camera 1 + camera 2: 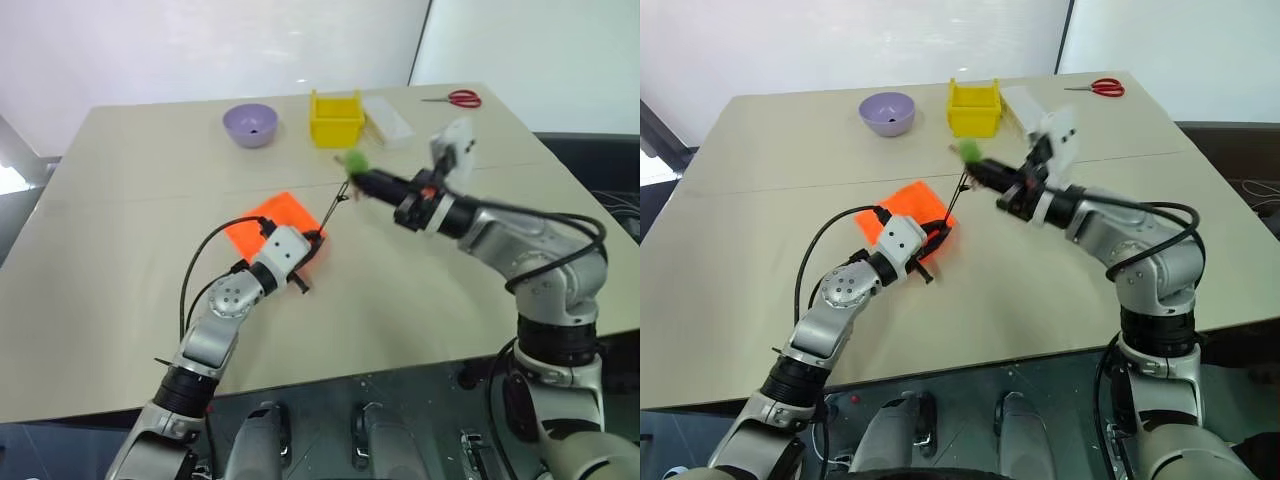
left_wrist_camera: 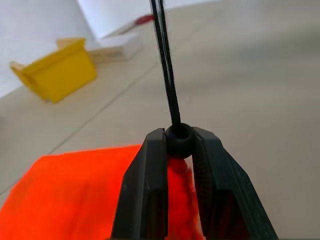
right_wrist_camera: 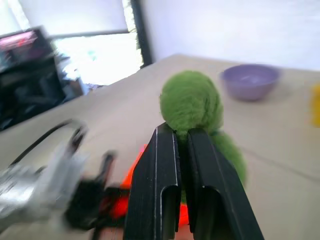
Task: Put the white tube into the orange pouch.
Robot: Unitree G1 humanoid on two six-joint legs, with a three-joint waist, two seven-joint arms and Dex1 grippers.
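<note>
Left gripper pinches round black bead; right holds fuzzy green object.

Beige table (seamed), white walls, perhaps a bright window.

My 2 head eyes look down over the table; my 2 wrist cameras sit close, sharing the orange pouch.

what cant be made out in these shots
- White tube: whether it is inside the orange pouch cannot be told; the fabric and the left gripper cover it.
- Pouch mouth: hidden in the left wrist view by the fingers.
- Left gripper in the right wrist view: blurred.
</note>
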